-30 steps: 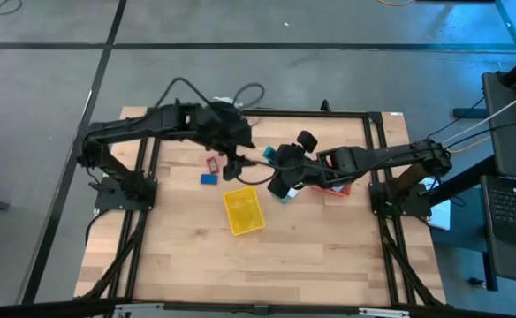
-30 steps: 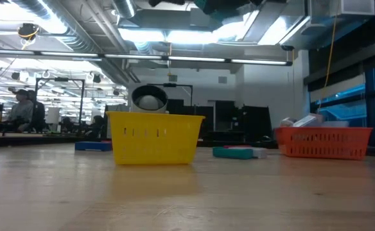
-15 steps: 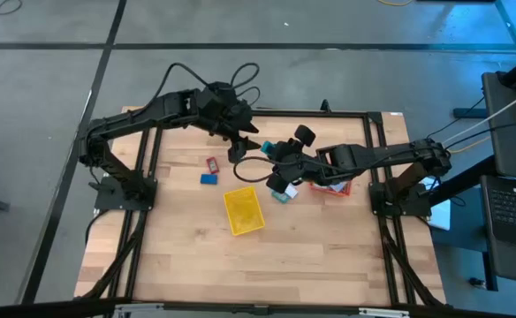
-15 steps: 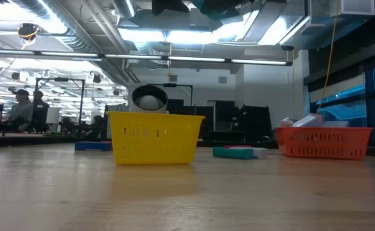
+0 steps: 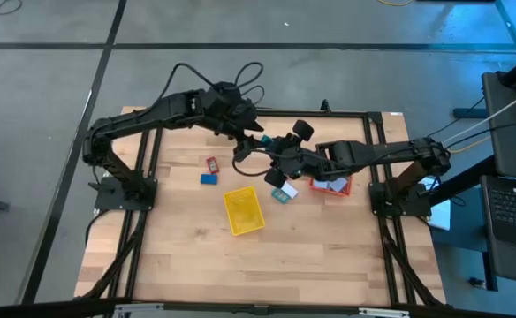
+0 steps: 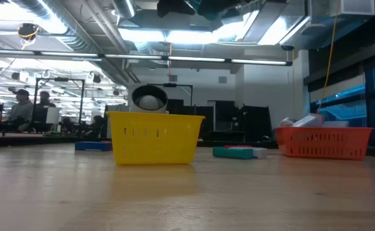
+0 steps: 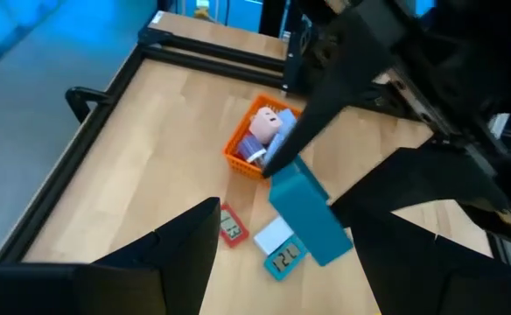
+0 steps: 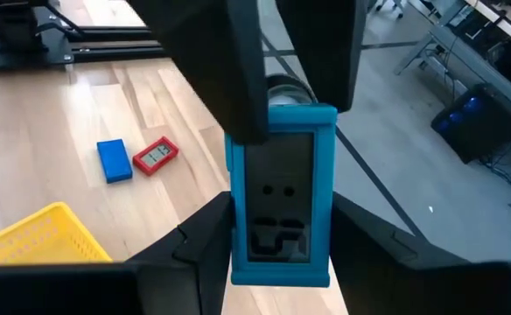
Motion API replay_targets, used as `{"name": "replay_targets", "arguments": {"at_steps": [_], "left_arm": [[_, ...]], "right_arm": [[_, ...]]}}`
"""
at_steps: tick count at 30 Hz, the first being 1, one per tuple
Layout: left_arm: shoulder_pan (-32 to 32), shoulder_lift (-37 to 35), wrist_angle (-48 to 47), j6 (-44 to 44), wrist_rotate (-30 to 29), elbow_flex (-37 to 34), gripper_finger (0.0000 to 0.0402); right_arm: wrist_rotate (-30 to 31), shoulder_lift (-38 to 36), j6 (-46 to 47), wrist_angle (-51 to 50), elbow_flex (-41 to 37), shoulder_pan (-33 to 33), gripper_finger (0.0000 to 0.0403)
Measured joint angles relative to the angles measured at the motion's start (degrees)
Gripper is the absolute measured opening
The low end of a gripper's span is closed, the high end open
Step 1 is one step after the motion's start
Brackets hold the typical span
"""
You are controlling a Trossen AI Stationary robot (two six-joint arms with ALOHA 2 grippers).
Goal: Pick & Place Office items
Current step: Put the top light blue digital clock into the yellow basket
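- The right gripper (image 8: pixel 282 201) hangs above the wooden table (image 5: pixel 329 256), beside the yellow plastic basket tray (image 5: pixel 243 210) and towards the orange one, its two dark fingers clamped on a blue rectangular block with a dark screen face (image 8: pixel 283 206).
- The left gripper (image 5: pixel 249 140) is raised on the far side of the yellow basket tray, just beside the right gripper, fingers spread apart and holding nothing.
- A small flat blue block (image 5: pixel 208 178) and a small red flat item with a grey display (image 5: pixel 212 164) lie on the table to the yellow basket's left.
- A teal item and a white packet (image 7: pixel 273 234) lie between the yellow basket and the orange-red mesh basket tray (image 5: pixel 330 186).
- The orange-red basket already holds several pale and lavender items.
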Motion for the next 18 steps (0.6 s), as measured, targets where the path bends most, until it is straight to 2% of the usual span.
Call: {"name": "replay_targets", "arguments": {"at_steps": [8, 18], "left_arm": [[-0.7, 1.7, 0.4, 0.1, 0.0, 0.0, 0.0237], [-1.6, 2.2, 0.7, -0.8, 0.2, 0.0, 0.0114]], "right_arm": [[-0.4, 0.0, -0.6, 0.1, 0.0, -0.1, 0.0166], [0.4, 0.0, -1.1, 0.2, 0.0, -0.1, 0.0166]]}}
